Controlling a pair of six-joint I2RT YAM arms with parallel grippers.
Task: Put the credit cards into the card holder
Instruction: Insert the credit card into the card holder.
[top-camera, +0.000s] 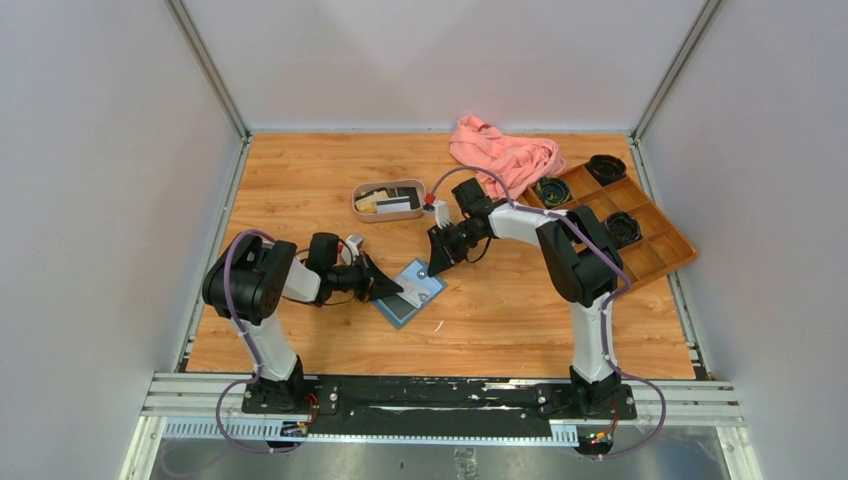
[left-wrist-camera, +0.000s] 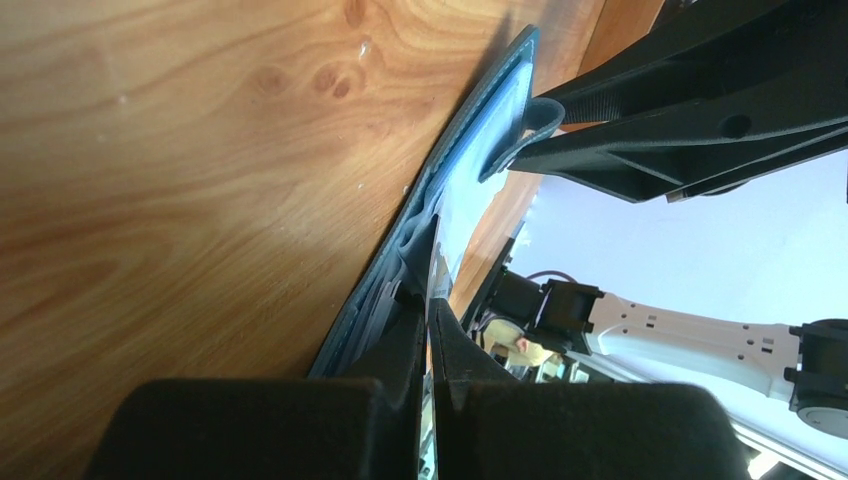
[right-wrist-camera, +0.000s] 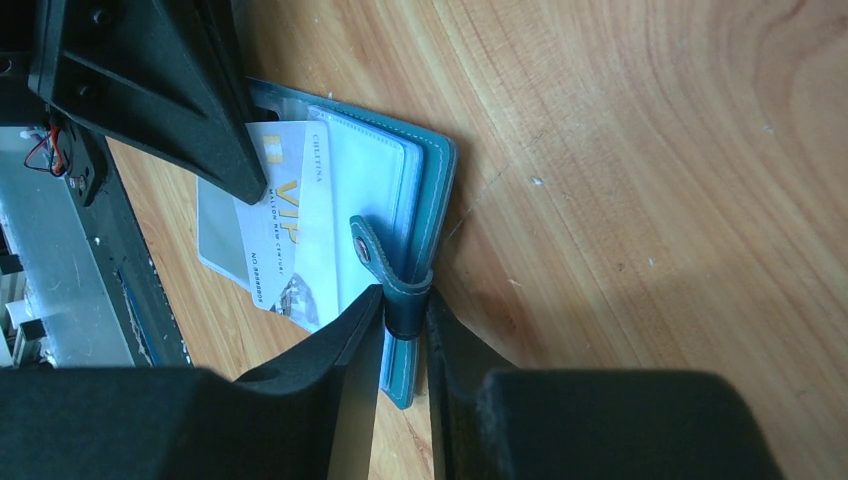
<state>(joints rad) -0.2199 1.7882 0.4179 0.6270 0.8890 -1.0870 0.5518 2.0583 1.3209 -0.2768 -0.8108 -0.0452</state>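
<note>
The teal-blue card holder (top-camera: 408, 300) lies open on the wooden table between both arms. In the right wrist view my right gripper (right-wrist-camera: 405, 310) pinches the card holder (right-wrist-camera: 432, 200) at its snap strap (right-wrist-camera: 372, 255) and edge. A white and gold credit card (right-wrist-camera: 270, 215) lies slantwise, partly inside the pale blue lining. My left gripper (top-camera: 396, 289) is shut on that card's near end. The left wrist view shows the card (left-wrist-camera: 437, 255) edge-on between the shut jaws of the left gripper (left-wrist-camera: 428, 300), with the card holder (left-wrist-camera: 470, 130) beside it. More credit cards (top-camera: 385, 202) lie in the oval tray.
The oval tray (top-camera: 354, 203) stands behind the card holder. A pink cloth (top-camera: 505, 155) lies at the back. The brown compartmented wooden box (top-camera: 650, 245) holds dark round items at the right. Metal frame posts and grey walls close in the table.
</note>
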